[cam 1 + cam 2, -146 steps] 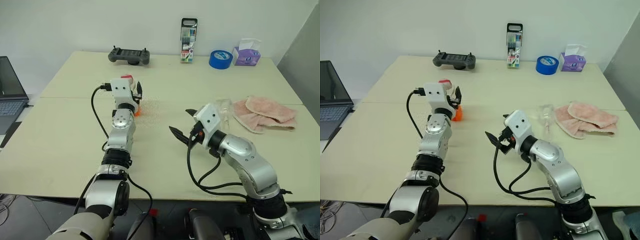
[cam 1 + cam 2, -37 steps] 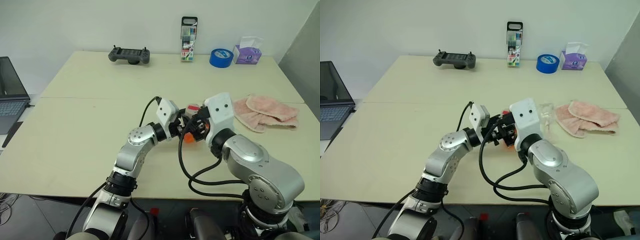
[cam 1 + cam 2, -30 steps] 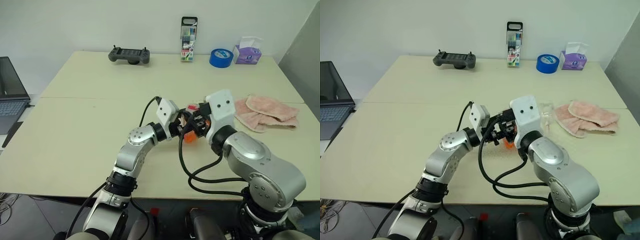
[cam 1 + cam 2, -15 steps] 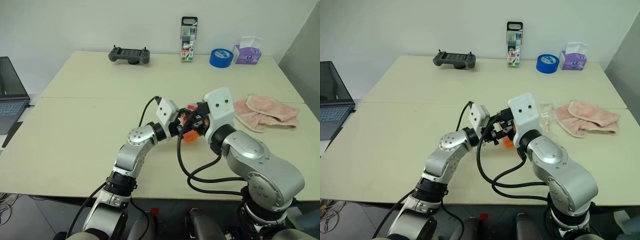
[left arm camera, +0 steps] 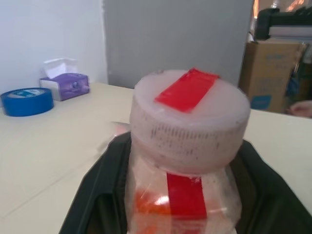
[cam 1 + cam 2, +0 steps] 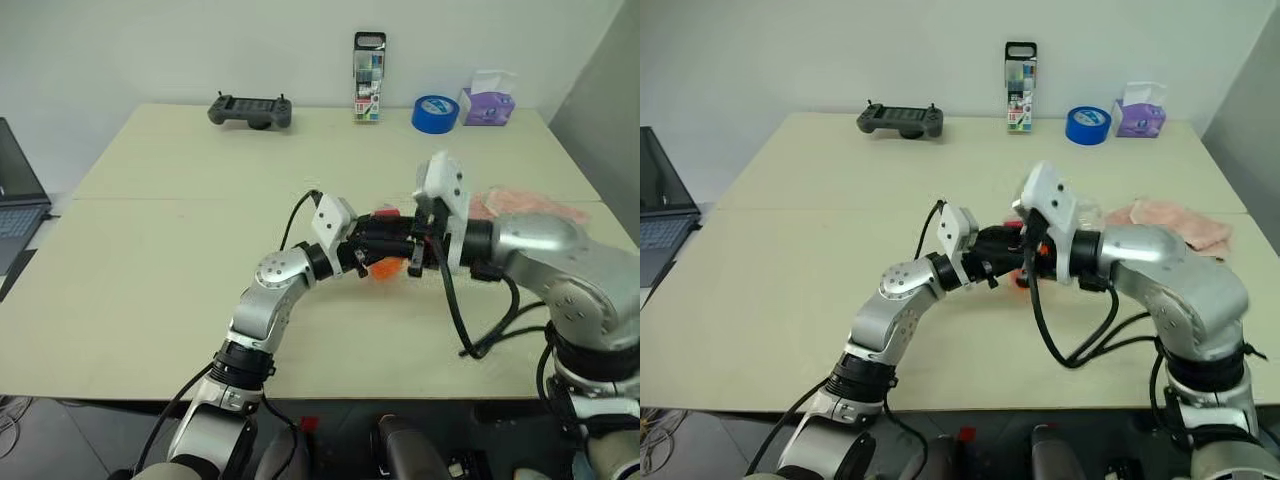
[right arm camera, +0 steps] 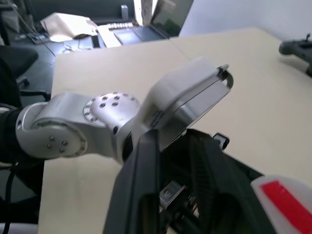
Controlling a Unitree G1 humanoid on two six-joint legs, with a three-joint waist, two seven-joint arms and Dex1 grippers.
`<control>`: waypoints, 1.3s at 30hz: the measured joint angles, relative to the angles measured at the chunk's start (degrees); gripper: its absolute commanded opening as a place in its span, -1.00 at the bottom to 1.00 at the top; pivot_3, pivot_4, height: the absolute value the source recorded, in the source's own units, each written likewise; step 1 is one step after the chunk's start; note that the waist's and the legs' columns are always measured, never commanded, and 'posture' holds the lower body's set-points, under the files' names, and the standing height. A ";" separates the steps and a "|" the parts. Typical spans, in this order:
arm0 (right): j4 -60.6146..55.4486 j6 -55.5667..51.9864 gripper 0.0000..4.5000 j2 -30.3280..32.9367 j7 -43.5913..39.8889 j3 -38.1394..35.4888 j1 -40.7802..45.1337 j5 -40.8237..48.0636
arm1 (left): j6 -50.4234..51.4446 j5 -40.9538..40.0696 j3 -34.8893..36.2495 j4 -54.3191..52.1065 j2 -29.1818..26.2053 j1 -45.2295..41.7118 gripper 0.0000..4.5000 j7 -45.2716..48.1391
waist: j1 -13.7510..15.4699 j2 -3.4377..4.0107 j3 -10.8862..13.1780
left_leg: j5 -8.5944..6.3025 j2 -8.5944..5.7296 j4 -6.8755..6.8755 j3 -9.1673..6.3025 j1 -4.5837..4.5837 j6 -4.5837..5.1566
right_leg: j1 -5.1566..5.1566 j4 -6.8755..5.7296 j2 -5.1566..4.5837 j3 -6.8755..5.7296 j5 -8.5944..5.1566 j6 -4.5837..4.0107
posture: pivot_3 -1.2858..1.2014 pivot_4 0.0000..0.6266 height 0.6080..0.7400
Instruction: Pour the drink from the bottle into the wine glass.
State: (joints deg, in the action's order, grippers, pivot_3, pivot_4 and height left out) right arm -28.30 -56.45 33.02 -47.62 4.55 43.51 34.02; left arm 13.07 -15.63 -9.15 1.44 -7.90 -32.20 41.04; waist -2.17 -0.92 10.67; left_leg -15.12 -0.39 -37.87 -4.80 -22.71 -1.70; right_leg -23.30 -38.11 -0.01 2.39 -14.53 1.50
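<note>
Left pincer [image 6: 372, 245] pinching bottle [image 5: 185, 161] mid-tabletop [image 6: 150, 260], held upright above surface, cap [image 5: 189, 114] pointing up. Orange drink [image 6: 383, 269] visible low in bottle. Right pincer [image 6: 415, 250] pressed together right at cap end; can't tell if it grips cap. Step, my read: uncapping. Next: twist cap off, keep bottle steady, then carry to wine glass [image 6: 1089, 214] behind right wrist, near pink cloth [image 6: 525, 203]. Versus a second ago: right pincer went from spread to shut, wrist swung round to point left.
</note>
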 measured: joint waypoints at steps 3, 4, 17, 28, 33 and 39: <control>1.70 3.06 -1.00 0.78 -0.88 2.34 -0.32 -1.75 | 0.44 0.13 -0.17 -0.48 -0.16 0.83 -0.04 -0.51 | 0.12 0.00 0.00 | 0.00 -0.03 0.00 0.01 -0.06 -0.01 | -0.03 0.01 -0.01 0.03 0.00 0.00 | 0.03 -0.52 1.00; 1.77 3.59 -1.00 0.75 -0.76 2.46 -0.61 -1.99 | 0.53 0.14 -0.24 -0.61 -0.17 1.02 -0.04 -0.55 | 0.23 0.00 0.00 | 0.01 -0.05 -0.02 0.02 -0.09 -0.02 | -0.04 0.01 -0.04 0.04 0.01 -0.01 | 0.03 -0.52 1.00; -9.74 -5.24 0.29 -0.34 16.87 -7.89 -3.87 1.69 | 1.27 0.16 -0.25 -1.28 -0.41 1.31 -0.04 -1.42 | 0.71 0.00 0.00 | 0.01 -0.15 -0.05 -0.06 -0.12 -0.03 | -0.04 0.04 -0.23 0.08 0.01 -0.01 | 0.03 -0.52 1.00; -22.85 -18.88 0.74 -9.49 38.30 -4.28 -11.04 -3.37 | 1.26 0.14 -0.25 0.64 -0.71 0.40 -0.04 0.26 | 0.58 0.00 0.00 | 0.04 -0.13 -0.06 0.02 -0.11 -0.07 | -0.07 0.01 -0.16 0.11 0.00 0.00 | 0.03 -0.52 1.00; -22.11 -20.23 0.74 -13.68 45.14 -1.34 -9.49 -8.19 | 1.26 0.15 -0.26 1.33 -0.53 0.37 -0.04 0.88 | 0.55 0.01 0.00 | 0.06 -0.14 -0.07 0.02 -0.11 -0.11 | -0.08 0.01 -0.16 0.12 0.00 0.00 | 0.03 -0.52 1.00; -20.02 -20.64 0.74 -15.53 47.73 2.44 -9.04 -11.58 | 1.23 0.23 -0.28 2.23 -0.28 0.10 -0.04 0.97 | 0.54 0.01 0.00 | 0.06 -0.12 -0.02 0.03 -0.11 -0.11 | -0.08 0.02 -0.16 0.11 0.00 0.00 | 0.03 -0.52 1.00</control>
State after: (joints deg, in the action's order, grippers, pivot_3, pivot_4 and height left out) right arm -48.32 -77.08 17.48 0.12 7.00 34.46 22.44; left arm 14.31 -15.40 -9.43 3.67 -8.18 -32.09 42.01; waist -1.63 -0.91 10.67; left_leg -15.05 -0.52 -37.89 -4.77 -22.82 -1.81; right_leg -23.38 -38.09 -0.17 2.50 -14.53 1.49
